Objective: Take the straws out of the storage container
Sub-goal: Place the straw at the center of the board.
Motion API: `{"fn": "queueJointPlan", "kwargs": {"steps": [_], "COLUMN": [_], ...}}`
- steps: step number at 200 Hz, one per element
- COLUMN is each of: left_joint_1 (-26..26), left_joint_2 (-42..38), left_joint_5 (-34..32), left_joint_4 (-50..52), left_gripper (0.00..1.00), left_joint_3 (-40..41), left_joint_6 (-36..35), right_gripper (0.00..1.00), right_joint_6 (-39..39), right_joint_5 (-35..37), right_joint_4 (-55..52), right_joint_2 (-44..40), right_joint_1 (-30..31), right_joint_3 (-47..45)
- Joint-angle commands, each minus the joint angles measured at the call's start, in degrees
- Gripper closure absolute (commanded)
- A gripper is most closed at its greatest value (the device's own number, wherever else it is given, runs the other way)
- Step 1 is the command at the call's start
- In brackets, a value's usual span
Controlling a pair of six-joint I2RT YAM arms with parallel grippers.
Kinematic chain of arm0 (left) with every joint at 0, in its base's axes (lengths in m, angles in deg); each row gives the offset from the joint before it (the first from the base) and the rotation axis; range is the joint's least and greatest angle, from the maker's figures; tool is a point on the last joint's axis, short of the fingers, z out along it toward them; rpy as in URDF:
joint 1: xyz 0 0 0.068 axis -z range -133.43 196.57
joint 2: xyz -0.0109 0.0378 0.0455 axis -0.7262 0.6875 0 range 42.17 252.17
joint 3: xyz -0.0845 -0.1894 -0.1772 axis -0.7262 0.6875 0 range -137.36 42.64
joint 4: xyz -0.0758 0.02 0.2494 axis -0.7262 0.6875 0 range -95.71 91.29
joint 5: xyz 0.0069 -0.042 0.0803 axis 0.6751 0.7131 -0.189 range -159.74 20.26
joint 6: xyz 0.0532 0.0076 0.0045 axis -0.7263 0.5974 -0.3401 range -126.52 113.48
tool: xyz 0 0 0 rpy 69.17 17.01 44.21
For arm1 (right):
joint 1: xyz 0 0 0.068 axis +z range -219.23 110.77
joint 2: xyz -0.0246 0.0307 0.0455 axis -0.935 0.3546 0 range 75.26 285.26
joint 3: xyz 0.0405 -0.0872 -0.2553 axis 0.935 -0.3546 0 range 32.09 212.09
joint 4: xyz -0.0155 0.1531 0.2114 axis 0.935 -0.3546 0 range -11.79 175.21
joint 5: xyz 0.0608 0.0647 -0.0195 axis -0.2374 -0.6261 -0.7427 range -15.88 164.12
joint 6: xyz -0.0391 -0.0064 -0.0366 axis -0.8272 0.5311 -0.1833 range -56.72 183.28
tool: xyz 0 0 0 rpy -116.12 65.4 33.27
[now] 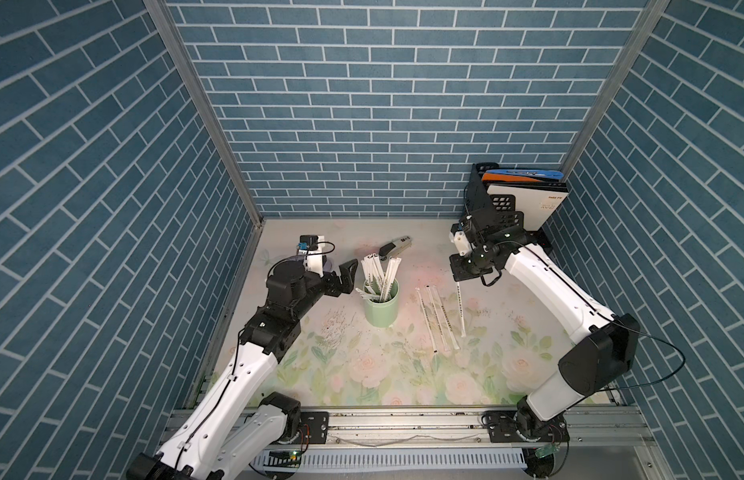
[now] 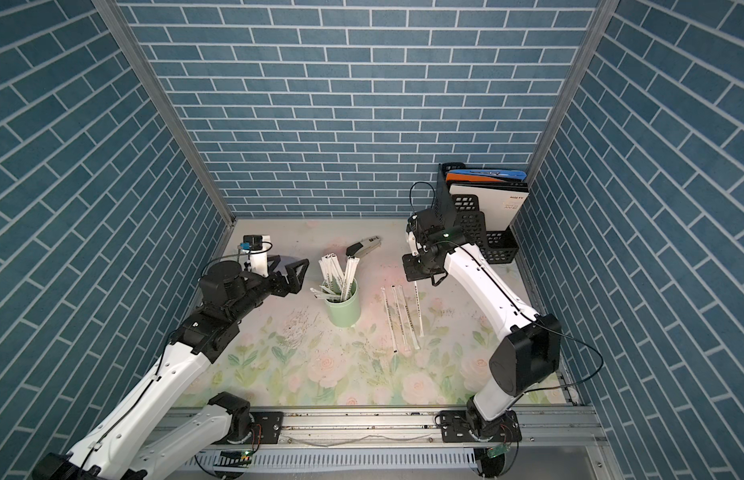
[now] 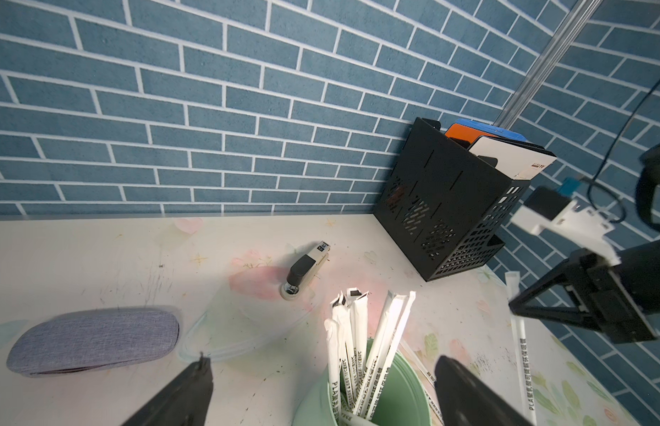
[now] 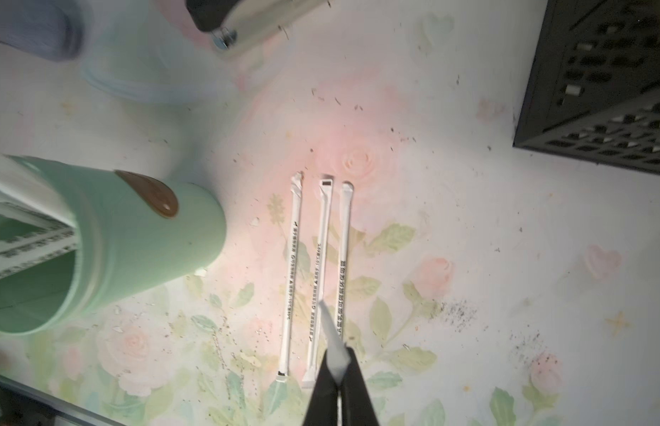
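Arms flanking bench, storage container mid-bench with straws standing inside.
Holds left tool spread wide beside container, probably readying a pick; clamps right tool on one straw beside a row of three, to lay it alongside. Shows that pinch from both wrists.

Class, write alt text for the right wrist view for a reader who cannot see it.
The right gripper pinches one wrapped straw near three straws lying side by side on the floral table. Beside them stands the green cup holding more straws; a stapler and black file holder sit farther off.
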Motion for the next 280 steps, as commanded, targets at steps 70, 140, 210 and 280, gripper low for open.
{"fn": "queueJointPlan", "kwargs": {"steps": [70, 140, 210, 280], "left_joint_1": [0.14, 0.14, 0.13, 0.14], "left_joint_2": [-0.14, -0.20, -0.30, -0.14], "left_joint_5": [0.65, 0.67, 0.65, 0.57], "left_joint_4": [-0.08, -0.10, -0.09, -0.10], "left_gripper": [0.00, 0.00, 0.00, 0.00], "left_joint_3": [-0.25, -0.24, -0.15, -0.24], "left_joint_6": [-0.14, -0.19, -0.19, -0.19], "right_gripper": [1.00, 1.00, 1.00, 1.00], "right_joint_6": [-4.88, -5.25, -5.06, -5.24], "right_joint_5": [-1.35, -4.24, -5.66, -5.77], "right_joint_4": [1.59, 2.91, 3.99, 4.64], "right_joint_2": [10.36, 13.87, 16.25, 18.11], "right_joint_1": [-4.23, -4.73, -4.79, -4.86], "right_joint_3": [-3.29, -1.30, -0.22, 0.01]}}
